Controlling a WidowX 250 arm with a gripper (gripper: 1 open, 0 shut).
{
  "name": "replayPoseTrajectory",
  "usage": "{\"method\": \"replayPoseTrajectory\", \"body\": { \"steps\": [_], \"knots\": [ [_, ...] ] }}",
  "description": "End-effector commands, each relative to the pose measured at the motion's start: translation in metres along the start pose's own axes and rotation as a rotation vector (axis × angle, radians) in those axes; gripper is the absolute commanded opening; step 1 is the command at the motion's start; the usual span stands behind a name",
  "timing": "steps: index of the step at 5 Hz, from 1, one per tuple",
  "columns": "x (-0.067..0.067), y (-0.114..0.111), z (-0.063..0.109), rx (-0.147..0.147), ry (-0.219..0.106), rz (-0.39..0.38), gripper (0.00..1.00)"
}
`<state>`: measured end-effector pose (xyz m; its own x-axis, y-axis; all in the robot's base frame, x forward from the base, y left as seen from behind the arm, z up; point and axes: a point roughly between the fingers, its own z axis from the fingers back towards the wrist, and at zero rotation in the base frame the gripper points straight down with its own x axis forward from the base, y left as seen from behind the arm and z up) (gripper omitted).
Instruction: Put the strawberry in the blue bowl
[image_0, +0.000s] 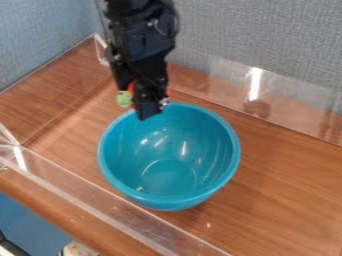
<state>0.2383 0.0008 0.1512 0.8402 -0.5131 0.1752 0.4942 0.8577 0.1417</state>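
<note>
Strawberry is held in the closed gripper, at the far left of the blue bowl as seen in the view. The green top is exposed at the left side of the fingers; a small area of red is visible above it, and the remainder is hidden by the dark fingers.

At the far left, a blue-grey textured wall is located behind the wooden tabletop. A transparent strip is run diagonally along the near edge of the tabletop, with a blue surface visible below it. Partly cut-off items are seen at the bottom edge and cannot be identified.

The gripper is suspended from the top of the view, with its fingers pointed downward. The strawberry is positioned outside the bowl opening as viewed; its exact height above the tabletop cannot be determined.

The bowl is set upright on the tabletop, right of the strawberry. Its glossy interior is marked by light reflections, and no contents are seen inside. Behind the bowl, toward the right, a transparent panel is placed before a grey textured wall; a bright vertical reflection is shown on the panel.
</note>
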Motion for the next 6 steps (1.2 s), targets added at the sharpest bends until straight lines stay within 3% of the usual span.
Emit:
{"method": "replayPoseTrajectory", "body": {
  "steps": [1,6],
  "knots": [
    [0.001,-0.017,0.005,0.007,-0.023,-0.034,0.00],
    [-0.003,-0.040,-0.051,-0.038,0.060,-0.085,0.00]
  ]
}}
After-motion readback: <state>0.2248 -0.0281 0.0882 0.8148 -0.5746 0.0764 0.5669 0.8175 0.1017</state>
